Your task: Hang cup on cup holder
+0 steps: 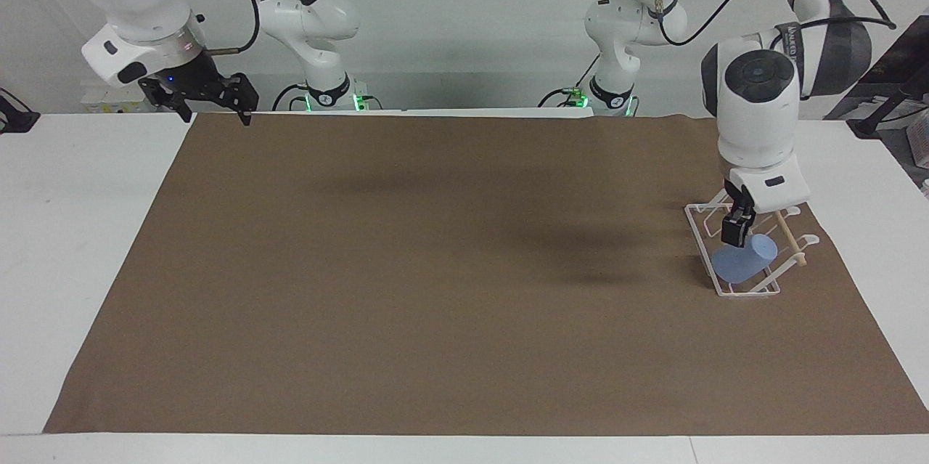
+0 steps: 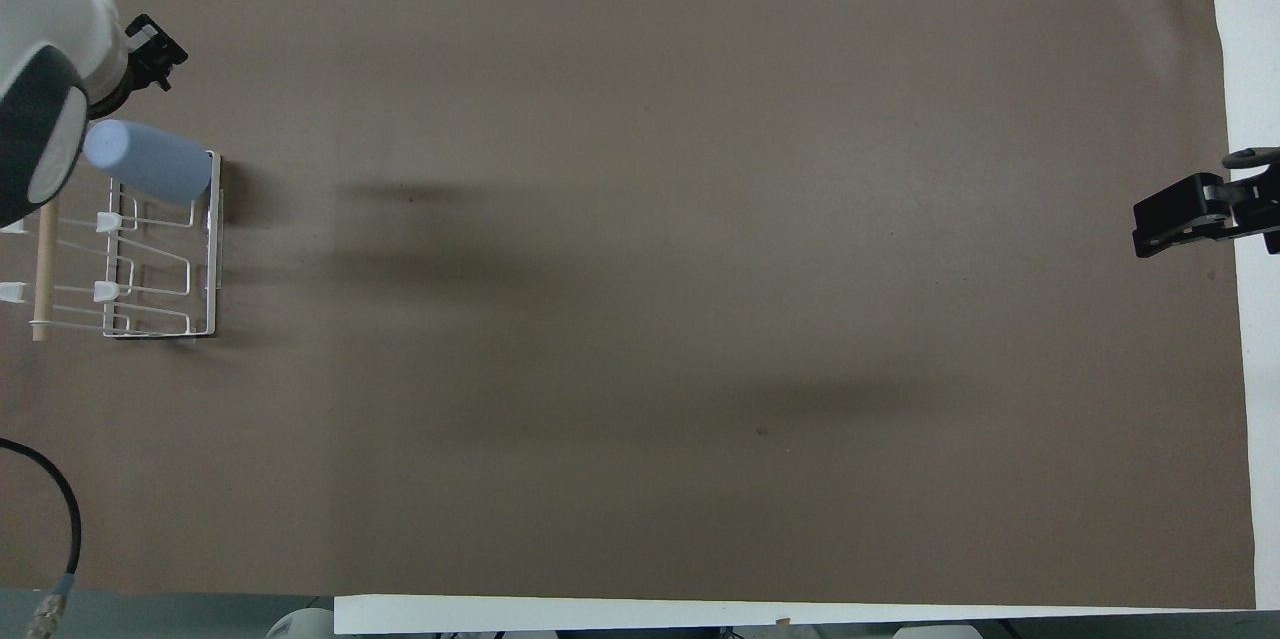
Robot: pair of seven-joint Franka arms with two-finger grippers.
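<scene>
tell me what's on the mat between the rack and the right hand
Nothing: only bare brown mat lies between the rack and the waiting right hand, plain in both views.

The brown mat (image 1: 406,268) on the desk (image 1: 80,232) lies bare across its middle; only the cup holder (image 1: 747,288) with the cup (image 1: 742,261), under the left end effector (image 1: 731,237), blocks the left arm's end
</scene>
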